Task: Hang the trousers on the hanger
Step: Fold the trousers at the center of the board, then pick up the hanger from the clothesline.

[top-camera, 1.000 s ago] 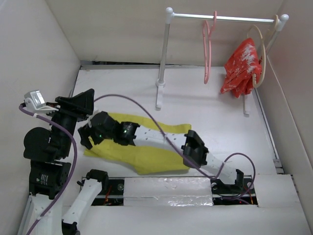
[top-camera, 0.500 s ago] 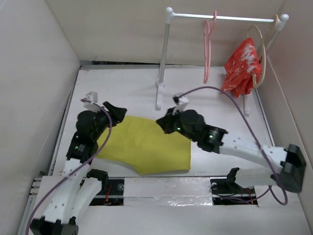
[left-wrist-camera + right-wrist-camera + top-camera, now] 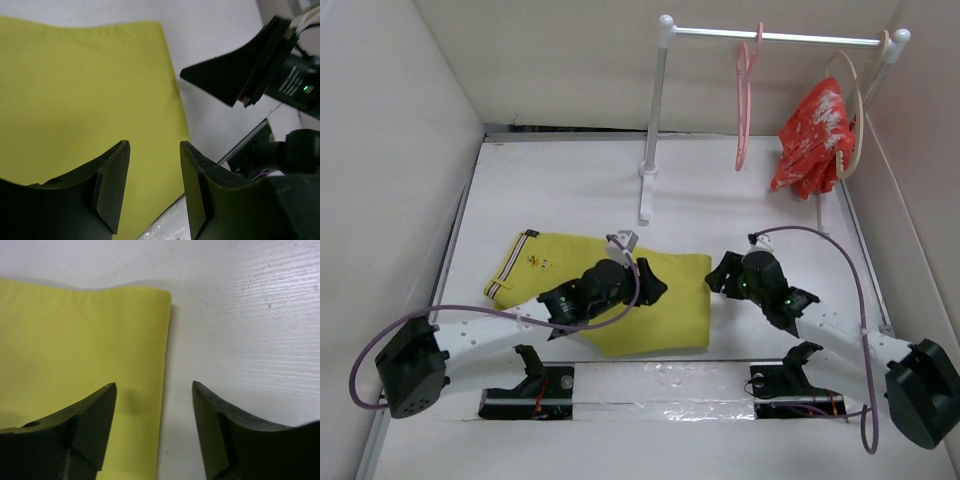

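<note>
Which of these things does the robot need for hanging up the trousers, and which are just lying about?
For the job: trousers, pink hanger, clothes rail.
Just there: red garment, beige hanger carrying it.

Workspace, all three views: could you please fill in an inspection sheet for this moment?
Surface: white table, taped strip along the near edge.
Job's things: trousers lie flat, striped waistband to the left; pink hanger hangs bare on the rail.
Clutter: red garment on a beige hanger, right end of the rail.
Pincers: left pincer open above the trousers; right pincer open at their right edge; neither holds anything.
Cables: purple cable on the left arm, another on the right.
Surroundings: pale walls on three sides.
</note>
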Robot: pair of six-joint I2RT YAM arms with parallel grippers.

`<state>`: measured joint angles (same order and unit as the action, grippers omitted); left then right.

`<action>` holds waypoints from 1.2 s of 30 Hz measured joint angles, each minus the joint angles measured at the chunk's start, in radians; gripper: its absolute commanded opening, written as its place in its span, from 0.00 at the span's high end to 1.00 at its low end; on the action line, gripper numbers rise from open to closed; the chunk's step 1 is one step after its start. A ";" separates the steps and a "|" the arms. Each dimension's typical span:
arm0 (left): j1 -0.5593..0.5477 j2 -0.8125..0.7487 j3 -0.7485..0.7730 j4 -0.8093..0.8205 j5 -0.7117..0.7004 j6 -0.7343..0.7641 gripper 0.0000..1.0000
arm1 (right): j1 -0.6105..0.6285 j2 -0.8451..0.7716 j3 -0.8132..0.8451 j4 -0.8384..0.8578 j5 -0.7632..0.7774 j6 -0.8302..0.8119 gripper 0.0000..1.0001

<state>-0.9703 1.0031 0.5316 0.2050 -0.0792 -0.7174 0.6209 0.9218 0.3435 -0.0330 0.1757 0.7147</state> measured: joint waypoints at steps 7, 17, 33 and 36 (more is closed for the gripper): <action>-0.067 0.098 -0.084 0.064 -0.128 -0.071 0.58 | -0.133 0.270 0.003 0.205 -0.216 -0.030 0.91; -0.067 0.099 -0.157 0.122 -0.198 -0.125 0.57 | -0.336 0.472 0.227 0.283 -0.341 -0.105 0.94; -0.060 -0.032 0.027 0.027 -0.298 0.044 1.00 | -0.261 -0.061 0.428 -0.075 -0.268 -0.267 1.00; -0.060 -0.072 0.078 0.069 -0.330 0.105 1.00 | -0.217 -0.140 0.576 -0.106 -0.206 -0.301 0.92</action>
<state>-1.0302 0.9310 0.6098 0.2745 -0.4091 -0.6125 0.4034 0.7815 0.9192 -0.1390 -0.0307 0.4141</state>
